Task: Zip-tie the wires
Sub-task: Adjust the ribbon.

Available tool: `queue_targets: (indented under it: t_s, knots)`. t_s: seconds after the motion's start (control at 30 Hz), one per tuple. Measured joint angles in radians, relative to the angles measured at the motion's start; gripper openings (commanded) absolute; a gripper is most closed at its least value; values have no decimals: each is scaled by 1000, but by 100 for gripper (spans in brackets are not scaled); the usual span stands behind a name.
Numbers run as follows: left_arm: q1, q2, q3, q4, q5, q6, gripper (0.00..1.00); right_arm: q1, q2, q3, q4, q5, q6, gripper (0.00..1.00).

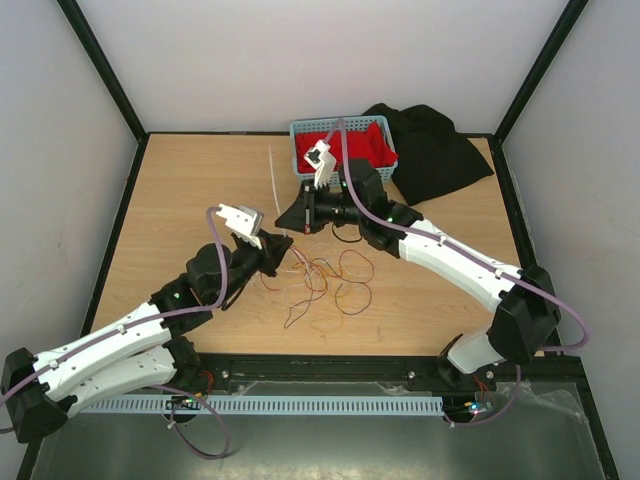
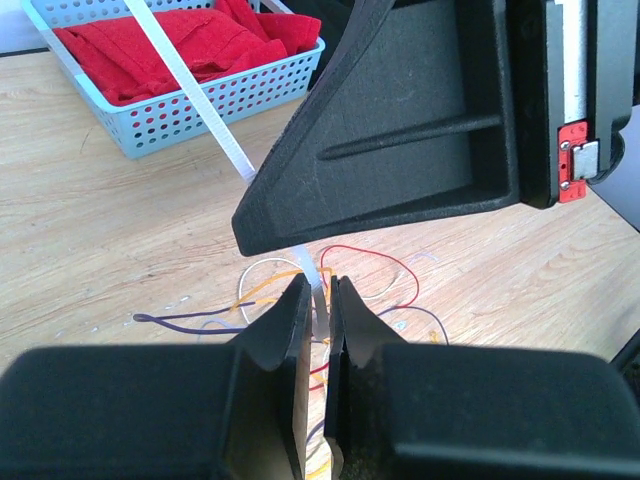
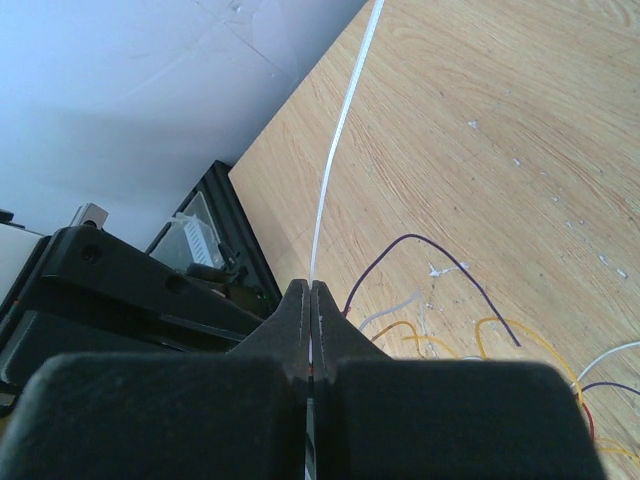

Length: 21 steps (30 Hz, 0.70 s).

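Zip tie (image 3: 335, 150) held off the table (image 1: 180, 200), running between both grippers. Right gripper (image 3: 310, 295) has jaws pressed together partway along it, and the strip runs out beyond the tips. Left gripper (image 2: 318, 290) has jaws nearly together with the strip between them; it looks pinched, though a sliver of gap makes contact hard to confirm. The two grippers sit tip to tip, just beside each other. Wires (image 1: 325, 280) lie loose in a curly tangle on the table, near and below the grippers. Blue basket (image 1: 296, 145) with red cloth (image 1: 372, 145) sits at the far edge, black cloth (image 1: 440, 155) beside it.
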<state>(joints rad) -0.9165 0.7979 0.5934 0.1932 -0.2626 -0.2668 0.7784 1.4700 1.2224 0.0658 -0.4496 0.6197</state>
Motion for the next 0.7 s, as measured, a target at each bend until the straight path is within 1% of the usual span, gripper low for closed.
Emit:
queue_targets:
  t_s: [0.7]
  knots:
    - [3,34,-89,95,-19,-127,7,-2,43,32,-82,-10,-3,0]
